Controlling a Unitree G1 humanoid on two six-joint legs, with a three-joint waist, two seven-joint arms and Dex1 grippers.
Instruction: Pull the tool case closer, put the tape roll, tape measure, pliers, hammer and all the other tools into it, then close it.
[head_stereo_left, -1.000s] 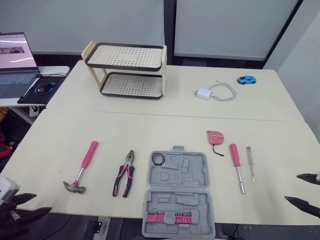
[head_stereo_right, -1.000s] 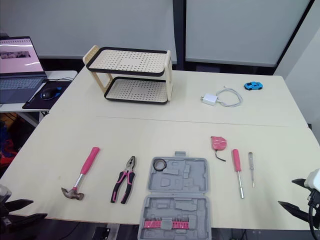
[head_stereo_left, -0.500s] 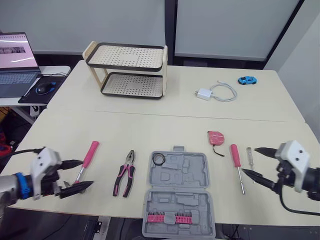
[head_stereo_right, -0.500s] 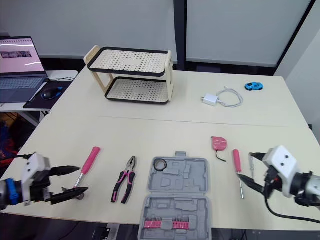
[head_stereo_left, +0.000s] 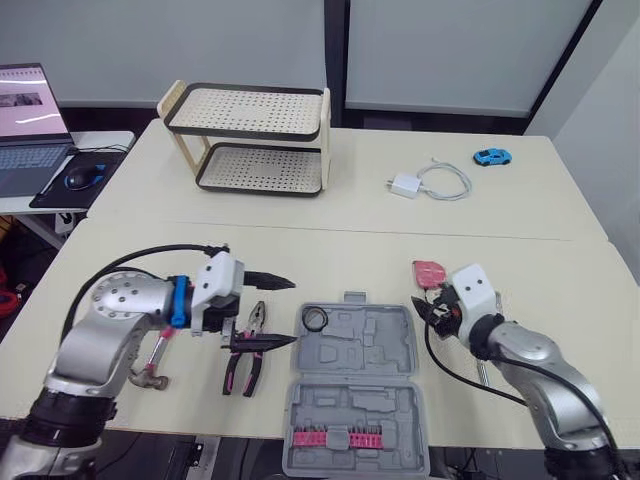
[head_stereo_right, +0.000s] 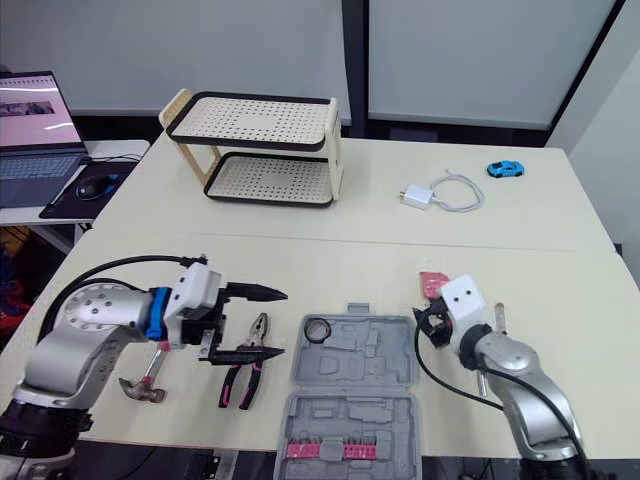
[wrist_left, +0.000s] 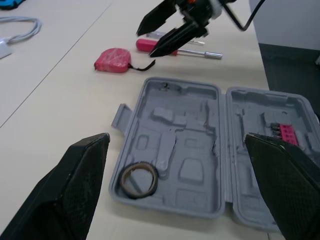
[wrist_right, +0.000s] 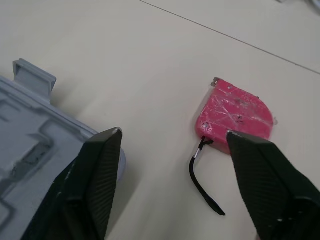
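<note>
On my feed the pale table (head_stereo_left: 300, 250) held the open grey tool case (head_stereo_left: 360, 415) at its near edge, lid half towards me, with a row of pink bits in it. The left gripper (wrist_left: 175, 137) hung above the pliers (head_stereo_left: 248, 358), just left of the case, its fingers spread wide and holding nothing. The right gripper (wrist_right: 174, 134) sat low by the case's far right corner, fingers also well apart and empty. The hammer (head_stereo_left: 150, 374) lay left of the pliers, partly behind the left arm. The pink tape measure (wrist_right: 235, 115) lay on the table just beyond the right gripper. The tape roll (wrist_left: 137, 179) lay inside the case's far left pocket.
</note>
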